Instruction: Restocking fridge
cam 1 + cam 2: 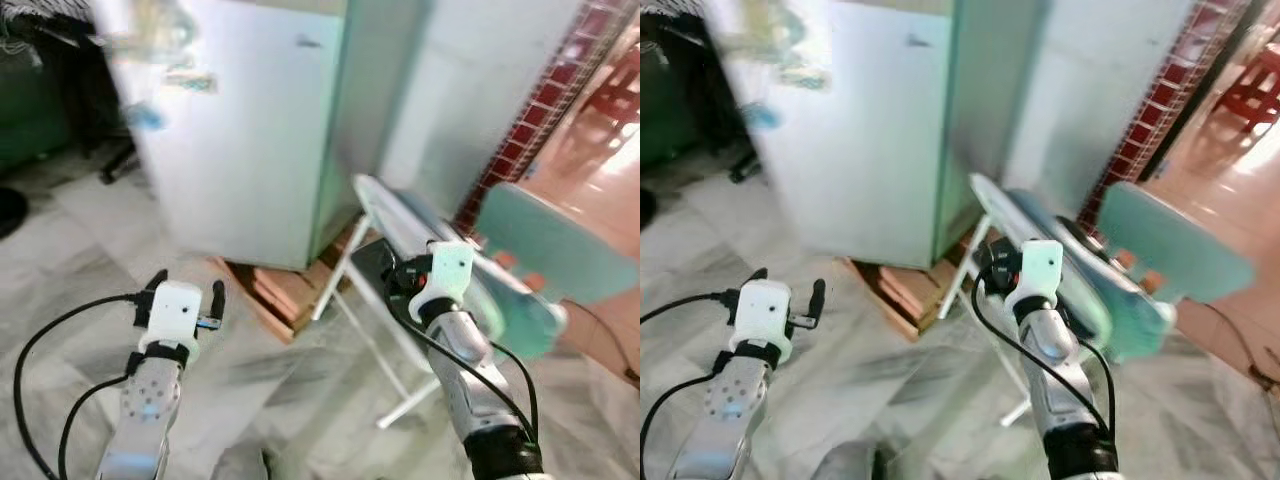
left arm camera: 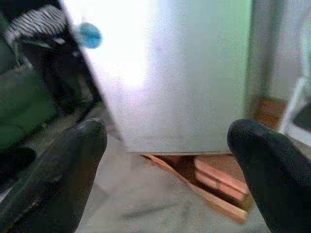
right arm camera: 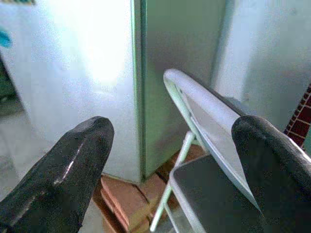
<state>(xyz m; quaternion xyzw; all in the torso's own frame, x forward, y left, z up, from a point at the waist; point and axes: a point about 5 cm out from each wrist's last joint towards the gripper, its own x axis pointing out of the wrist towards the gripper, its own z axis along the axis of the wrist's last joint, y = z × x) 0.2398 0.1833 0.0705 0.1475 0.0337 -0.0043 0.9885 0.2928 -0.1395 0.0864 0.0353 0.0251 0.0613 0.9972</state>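
Two grippers, left [image 1: 186, 292] and right [image 3: 170, 160], fingers spread, holding nothing; fridge [image 1: 250, 130] door closed, folding chair [image 1: 400, 260] beside; restocking stage undeterminable.

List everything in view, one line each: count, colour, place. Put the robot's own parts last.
fridge: one, white, door shut, straight ahead, raised off the floor.
bricks: a few, reddish, under the fridge's near corner.
folding chair: one, white frame with dark seat, right of the fridge.
teal chair: one, teal, far right, behind the folding chair.
tiled post: one, red tiles, right, by the wall.
sofa: one, dark green, left of the fridge.
floor: grey marble tiles.
left gripper: one, black fingers, open, low left, holding nothing.
right gripper: one, black fingers, open, in front of the folding chair, holding nothing.
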